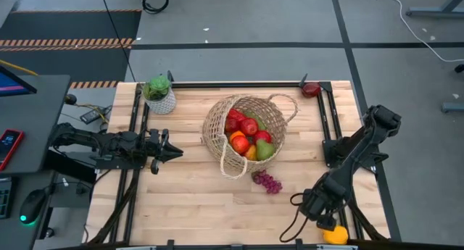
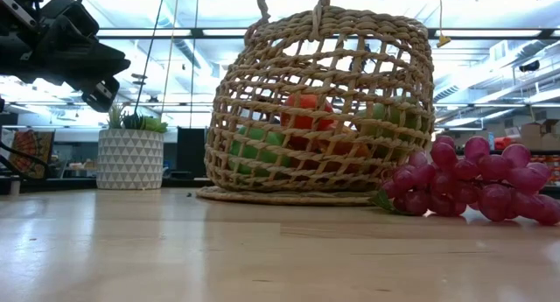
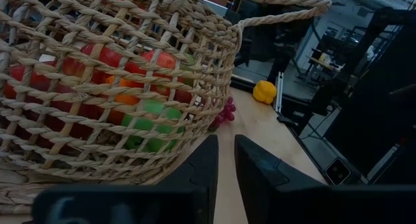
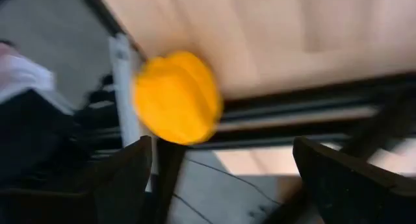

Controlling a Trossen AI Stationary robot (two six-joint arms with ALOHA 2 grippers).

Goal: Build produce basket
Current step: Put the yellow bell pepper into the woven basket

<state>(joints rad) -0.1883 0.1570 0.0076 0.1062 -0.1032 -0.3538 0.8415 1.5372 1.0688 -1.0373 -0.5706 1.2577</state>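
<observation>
One wicker basket (image 1: pixel 243 131) of mixed fruit, one grape bunch (image 1: pixel 267 182), one yellow pepper (image 1: pixel 335 235), one red pepper (image 1: pixel 311 88), one potted plant (image 1: pixel 159 94).

A pale wooden bench (image 1: pixel 181 199) is carrying everything. The basket (image 1: pixel 217 134) is standing upright at mid-bench, just ahead of the left end effector (image 1: pixel 176 154). Purple grapes (image 1: pixel 267 182) are sitting on the wood beside the basket's rim. A white potted plant (image 1: pixel 160 96) is standing beyond the left end effector. A yellow pepper (image 1: pixel 335 235) is resting at the bench's edge beside the right end effector (image 1: pixel 317 215).
</observation>
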